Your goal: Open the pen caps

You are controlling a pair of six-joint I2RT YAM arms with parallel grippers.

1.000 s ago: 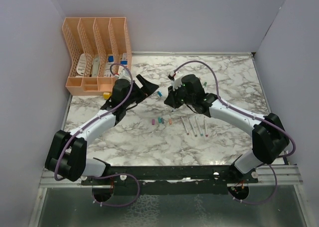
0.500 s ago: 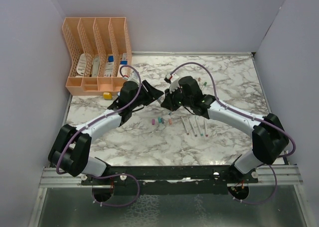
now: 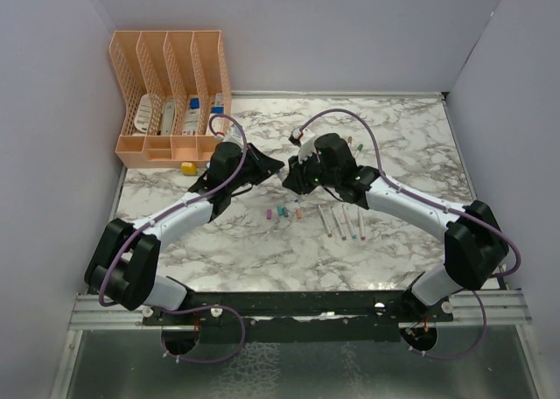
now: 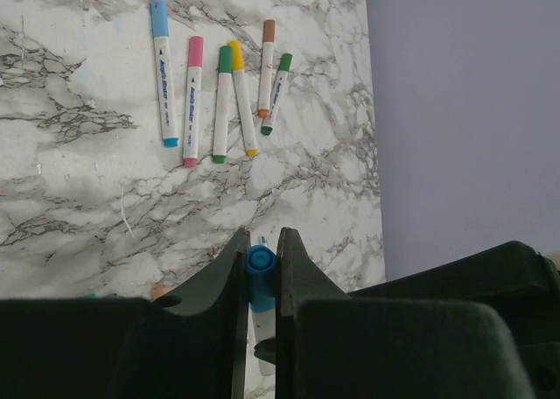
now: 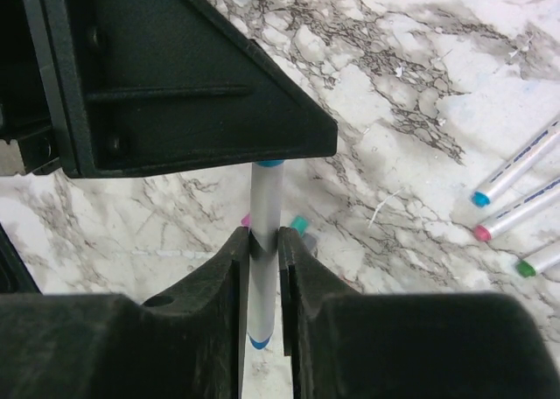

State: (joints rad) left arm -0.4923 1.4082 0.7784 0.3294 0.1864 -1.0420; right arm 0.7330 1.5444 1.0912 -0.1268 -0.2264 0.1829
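The blue cap (image 4: pixel 260 269) is pinched in the left gripper (image 4: pixel 260 241), and the right gripper (image 5: pixel 262 241) is opening around the pale barrel of the same pen (image 5: pixel 266 198). They reach it from opposite sides above mid-bench, likely so the two can be pulled apart. Below lie loose caps (image 3: pixel 282 213) beside a row of opened pens (image 3: pixel 343 222). Six more pens (image 4: pixel 223 93) lie farther back. The bench (image 3: pixel 411 145) is marble-patterned, with a peach desk organiser (image 3: pixel 171 93) at its far left and plain pale walls around.
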